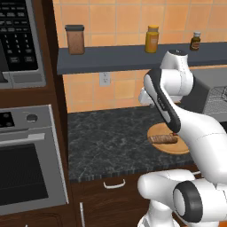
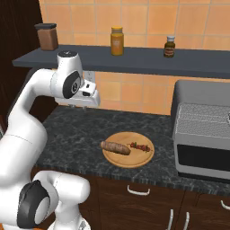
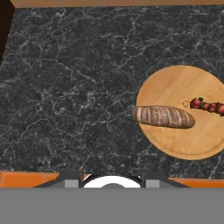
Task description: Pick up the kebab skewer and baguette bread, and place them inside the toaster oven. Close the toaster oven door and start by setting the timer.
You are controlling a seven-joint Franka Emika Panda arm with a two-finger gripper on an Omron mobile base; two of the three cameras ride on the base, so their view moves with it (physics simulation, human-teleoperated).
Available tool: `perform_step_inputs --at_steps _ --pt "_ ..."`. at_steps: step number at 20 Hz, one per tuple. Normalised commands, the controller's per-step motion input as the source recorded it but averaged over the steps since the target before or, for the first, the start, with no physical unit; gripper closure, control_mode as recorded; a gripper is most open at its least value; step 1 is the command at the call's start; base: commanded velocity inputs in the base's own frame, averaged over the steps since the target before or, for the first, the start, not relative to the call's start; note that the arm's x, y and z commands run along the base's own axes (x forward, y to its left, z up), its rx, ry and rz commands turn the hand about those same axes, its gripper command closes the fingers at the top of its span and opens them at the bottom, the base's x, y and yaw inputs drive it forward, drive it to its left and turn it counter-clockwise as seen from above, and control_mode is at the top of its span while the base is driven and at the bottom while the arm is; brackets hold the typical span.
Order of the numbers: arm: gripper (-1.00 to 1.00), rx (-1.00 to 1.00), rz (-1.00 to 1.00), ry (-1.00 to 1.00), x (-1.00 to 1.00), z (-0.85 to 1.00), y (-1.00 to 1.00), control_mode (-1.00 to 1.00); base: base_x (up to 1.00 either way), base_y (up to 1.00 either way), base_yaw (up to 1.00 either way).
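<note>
- Resting on the round wooden board [image 2: 129, 155], the baguette bread [image 2: 115, 147] lies at the board's left side, its end overhanging the rim; you see it again from above in the hand view [image 3: 162, 117]
- Note the kebab skewer [image 2: 139, 146] just beside the bread on the same board, apart from it, with red pieces along its stick [image 3: 208, 105]
- You find the board on the dark marbled desk [image 2: 72, 130], left of the toaster oven [image 2: 202, 137] in the right base view
- The toaster oven door [image 2: 202, 158] shows as a dark glass panel on the grey box's front, with a wire rack [image 2: 201, 121] visible above it
- Your gripper [image 2: 80, 106] hangs high over the desk, well apart from the board; you can tell from the hand view that its fingers are apart
- A shelf [image 2: 134, 58] above carries three jars
</note>
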Motion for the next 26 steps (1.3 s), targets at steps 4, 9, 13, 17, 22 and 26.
perform_step_inputs --at_steps 4,9,13,17,22,26 --pt "-1.0 0.0 0.0 0.0 0.0 0.0 0.0 1.0 0.0 0.0 0.0" --pt "-1.0 0.0 0.0 0.0 0.0 0.0 0.0 1.0 0.0 0.0 0.0" --pt "-1.0 0.0 0.0 0.0 0.0 0.0 0.0 1.0 0.0 -0.27 0.0" --pt "-1.0 0.0 0.0 0.0 0.0 0.0 0.0 1.0 0.0 -0.62 0.0" --pt "-1.0 0.0 0.0 0.0 0.0 0.0 0.0 1.0 0.0 -0.63 0.0" --pt "-1.0 0.0 0.0 0.0 0.0 0.0 0.0 1.0 0.03 -0.49 0.0"
